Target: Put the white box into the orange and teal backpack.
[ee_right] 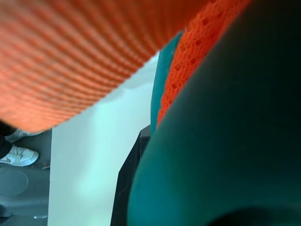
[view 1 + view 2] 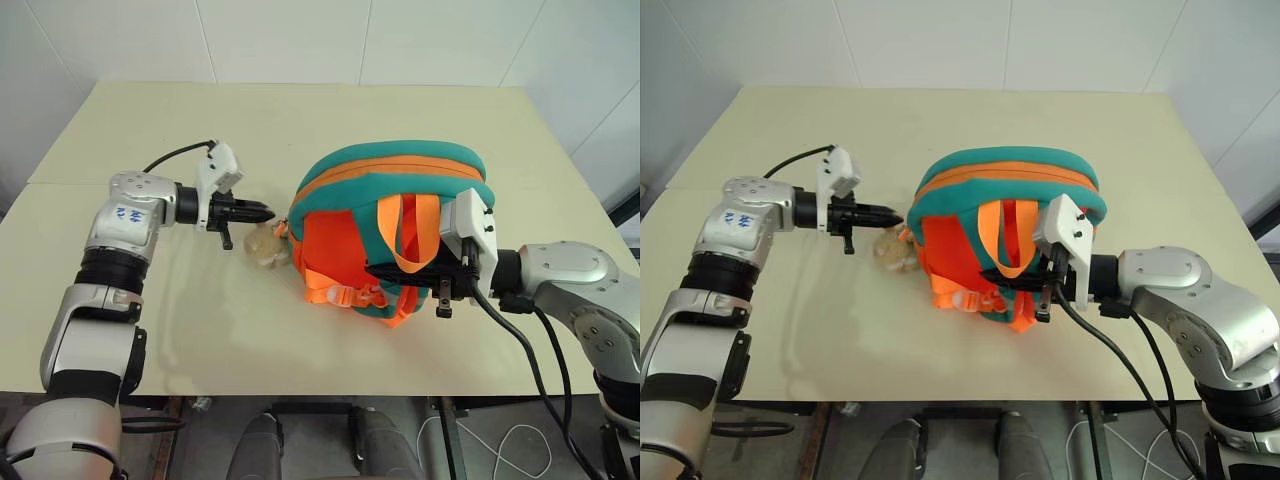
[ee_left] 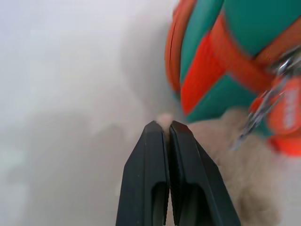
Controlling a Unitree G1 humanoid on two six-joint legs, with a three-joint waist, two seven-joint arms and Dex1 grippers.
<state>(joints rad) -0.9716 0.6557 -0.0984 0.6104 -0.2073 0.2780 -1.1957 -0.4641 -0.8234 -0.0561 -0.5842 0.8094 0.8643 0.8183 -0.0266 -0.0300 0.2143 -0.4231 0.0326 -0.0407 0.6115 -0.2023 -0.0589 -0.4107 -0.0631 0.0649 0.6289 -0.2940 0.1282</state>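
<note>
The left tool [image 2: 262,210], its two black fingers pressed together and holding nothing, points at the tan plush toy [image 2: 265,245] hanging at the side of the orange and teal backpack [image 2: 390,180]; its tips hover just above the toy. The right tool [image 2: 400,272] is pushed in against the backpack's strap side, fingers closed among the orange webbing [image 2: 405,235] and teal straps; whether it truly grips a strap cannot be told. Blue handwritten marks show on the left arm's silver housing [image 2: 130,213], too small to read. The backpack lies on the pale surface [image 2: 200,120], slightly right of centre, zipper seam facing up.
</note>
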